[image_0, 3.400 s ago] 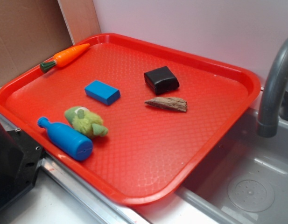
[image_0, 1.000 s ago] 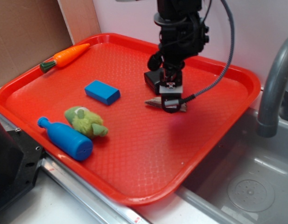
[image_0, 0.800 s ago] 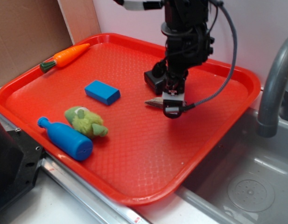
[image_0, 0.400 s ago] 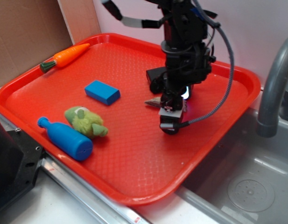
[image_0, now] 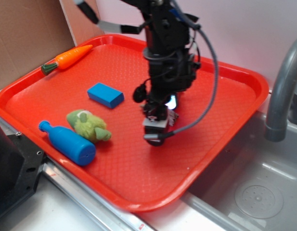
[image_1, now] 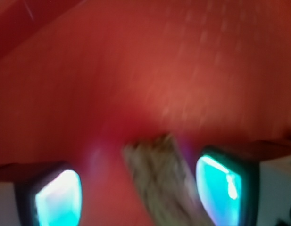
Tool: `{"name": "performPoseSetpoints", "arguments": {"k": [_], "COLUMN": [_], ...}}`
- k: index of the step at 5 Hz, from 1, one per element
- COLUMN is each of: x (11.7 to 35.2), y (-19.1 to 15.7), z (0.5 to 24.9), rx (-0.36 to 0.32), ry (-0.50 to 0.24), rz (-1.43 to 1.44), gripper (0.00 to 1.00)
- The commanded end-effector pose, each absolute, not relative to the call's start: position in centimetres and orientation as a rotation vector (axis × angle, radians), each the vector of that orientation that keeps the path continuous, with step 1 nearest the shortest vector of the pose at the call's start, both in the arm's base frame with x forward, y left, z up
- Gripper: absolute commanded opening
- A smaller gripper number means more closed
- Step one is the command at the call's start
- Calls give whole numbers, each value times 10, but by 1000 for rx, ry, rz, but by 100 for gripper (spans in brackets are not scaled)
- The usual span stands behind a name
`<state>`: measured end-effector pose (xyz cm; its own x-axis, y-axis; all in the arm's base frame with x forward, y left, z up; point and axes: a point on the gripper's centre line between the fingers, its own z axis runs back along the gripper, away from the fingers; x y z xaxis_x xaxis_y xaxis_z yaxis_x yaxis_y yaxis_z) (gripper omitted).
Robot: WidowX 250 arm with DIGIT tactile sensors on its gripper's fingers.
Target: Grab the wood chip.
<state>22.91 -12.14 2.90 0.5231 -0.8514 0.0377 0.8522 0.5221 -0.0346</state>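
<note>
**Wood chip between the open fingers**

The black gripper (image_0: pixel 154 130) hangs over the middle of the red plastic tray (image_0: pixel 235 79). In the blurred wrist view the rough brown-grey wood chip (image_1: pixel 162 181) lies between its two spread, teal-lit fingertips (image_1: pixel 220 188), up against the right one. The blue rectangular block (image_0: pixel 105 95) and green plush toy (image_0: pixel 87 125) lie to the left.

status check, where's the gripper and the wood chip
Gripper open, low over the red tray. Wood chip between the fingers, not clamped. Wrist view blurred. Nothing in the way.
</note>
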Motion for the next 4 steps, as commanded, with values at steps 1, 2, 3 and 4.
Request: {"name": "performPoseSetpoints", "arguments": {"k": [1, 2, 3, 4], "x": [223, 224, 223, 234], "y": [-108, -102, -100, -111], "z": [42, 35, 28, 17], "rx": [-15, -4, 7, 7], "ry": [8, 47, 73, 108], "rz": [-973, -1014, -985, -1022], "gripper": [100, 100, 100, 100]}}
